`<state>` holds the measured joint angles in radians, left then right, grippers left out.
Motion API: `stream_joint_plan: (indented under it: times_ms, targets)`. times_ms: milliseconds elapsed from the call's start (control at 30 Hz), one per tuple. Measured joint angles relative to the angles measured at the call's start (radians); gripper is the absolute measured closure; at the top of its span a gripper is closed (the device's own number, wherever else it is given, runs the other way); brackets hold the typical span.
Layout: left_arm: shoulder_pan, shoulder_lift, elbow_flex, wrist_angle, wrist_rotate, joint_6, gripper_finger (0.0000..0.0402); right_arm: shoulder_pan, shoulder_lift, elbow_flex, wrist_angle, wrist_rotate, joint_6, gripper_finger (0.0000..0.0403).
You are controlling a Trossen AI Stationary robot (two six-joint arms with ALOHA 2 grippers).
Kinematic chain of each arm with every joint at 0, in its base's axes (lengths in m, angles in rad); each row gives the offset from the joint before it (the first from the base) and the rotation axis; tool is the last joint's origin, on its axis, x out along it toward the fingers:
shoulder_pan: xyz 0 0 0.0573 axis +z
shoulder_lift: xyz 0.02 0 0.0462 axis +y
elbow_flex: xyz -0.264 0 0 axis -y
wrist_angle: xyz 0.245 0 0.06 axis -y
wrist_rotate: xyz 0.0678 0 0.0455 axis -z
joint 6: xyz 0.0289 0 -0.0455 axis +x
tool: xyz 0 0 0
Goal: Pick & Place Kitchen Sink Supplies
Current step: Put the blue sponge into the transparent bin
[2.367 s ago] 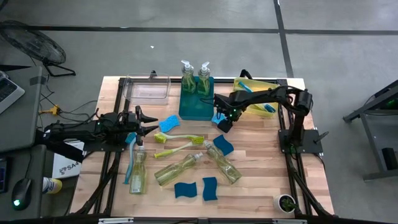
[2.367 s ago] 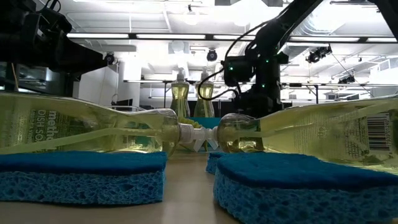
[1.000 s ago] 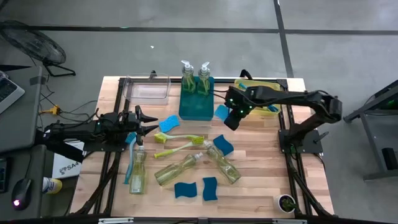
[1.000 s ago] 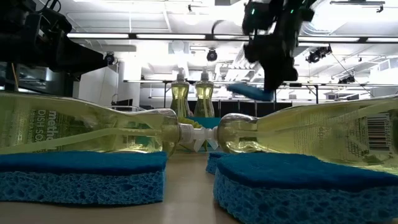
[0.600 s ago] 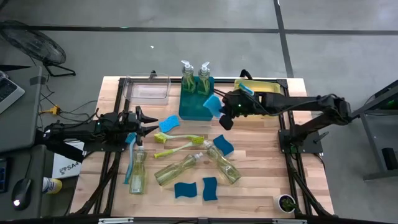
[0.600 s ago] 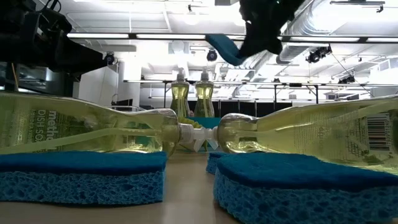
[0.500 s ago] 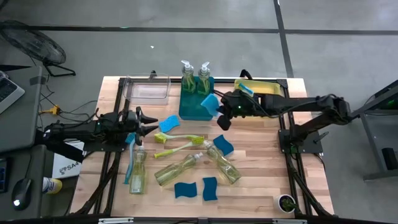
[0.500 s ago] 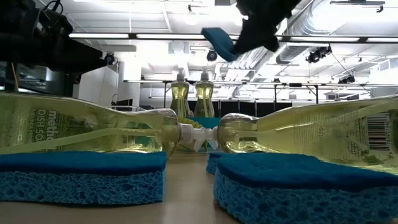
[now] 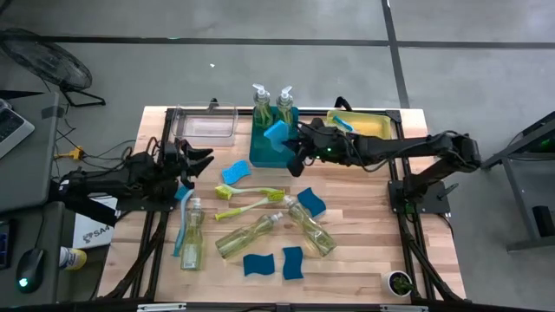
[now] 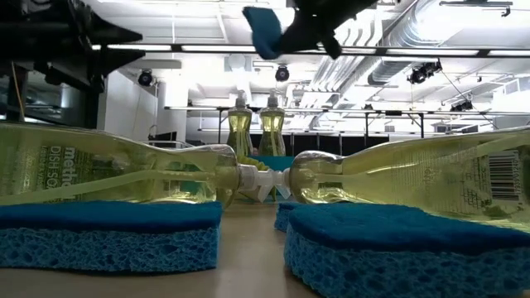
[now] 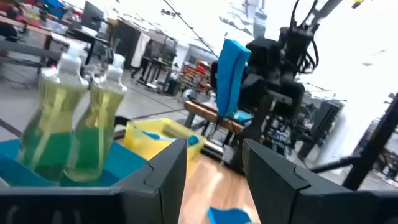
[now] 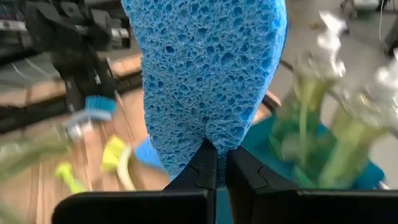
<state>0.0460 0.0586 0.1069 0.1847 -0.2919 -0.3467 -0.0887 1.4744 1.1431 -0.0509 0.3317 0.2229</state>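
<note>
My right gripper [image 9: 289, 149] is shut on a blue sponge [image 9: 275, 133] and holds it in the air over the teal bin [image 9: 269, 156]. Two soap bottles [image 9: 260, 104] stand upright at the bin's far end. My left gripper [image 9: 201, 159] hovers open at the table's left with nothing between its fingers; a blue brush [image 9: 182, 192] lies below it. More sponges [image 9: 258, 263], lying soap bottles [image 9: 247, 234] and lime-green brushes [image 9: 251, 192] rest on the table's middle and near part. My right gripper pinches the sponge's edge [image 12: 211, 138] between its two fingertips, and the foam is dented in there. The fingers come roughly level from the table's right, pointing left. The sponge stands out beyond the fingertips, on edge, clear of the bin and table.
A yellow bin [image 9: 371, 126] holding blue things sits at the far right, and a clear bin [image 9: 206, 124] at the far left. Bare wood shows along the table's right side and near-right corner. A small white pot with a green plant [image 9: 399, 282] stands at the near-right corner.
My right gripper has carried the sponge toward the table's left and upward, from beside the yellow bin to over the teal bin, turning the sponge on edge. My left gripper has risen a little, staying open.
</note>
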Motion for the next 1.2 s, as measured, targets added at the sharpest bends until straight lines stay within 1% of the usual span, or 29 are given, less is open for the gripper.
stream_joint_plan:
  times_ms: [133, 267, 367, 567, 633, 667, 867, 1000, 1100, 1200]
  targets:
    - [0.000, 0.080, 0.072, 0.000, -0.034, 0.063, 0.0247, -0.003, 0.057, 0.000, 0.145, 0.008, -0.015, 0.0399]
    - [0.000, 0.201, 0.149, 0.001, -0.082, 0.174, 0.0247, -0.003, 0.096, 0.000, 0.230, 0.070, -0.016, 0.0399]
    - [0.000, 0.301, 0.209, 0.000, -0.116, 0.226, 0.0247, -0.003, 0.110, 0.000, 0.265, 0.108, -0.030, 0.0399]
    - [0.002, 0.498, 0.345, 0.008, -0.146, 0.250, 0.0247, -0.012, 0.111, 0.000, 0.274, 0.118, -0.051, 0.0399]
    - [0.020, 0.567, 0.400, 0.007, -0.138, 0.269, 0.0247, -0.016, 0.111, 0.000, 0.274, 0.115, -0.056, 0.0399]
    - [0.036, 0.599, 0.429, 0.007, -0.125, 0.272, 0.0247, -0.016, 0.111, 0.000, 0.274, 0.108, -0.064, 0.0399]
    - [0.179, 0.806, 0.598, 0.007, 0.030, 0.271, 0.0247, -0.016, 0.111, 0.000, 0.273, 0.104, -0.101, 0.0399]
    - [0.254, 0.924, 0.690, 0.007, 0.174, 0.271, 0.0247, -0.016, 0.111, 0.000, 0.268, 0.115, -0.119, 0.0399]
    - [0.275, 0.992, 0.745, 0.008, 0.267, 0.271, 0.0247, -0.016, 0.111, 0.000, 0.250, 0.167, -0.119, 0.0399]
    - [0.275, 1.031, 0.777, 0.006, 0.303, 0.271, 0.0247, -0.020, 0.111, 0.000, 0.246, 0.196, -0.133, 0.0399]
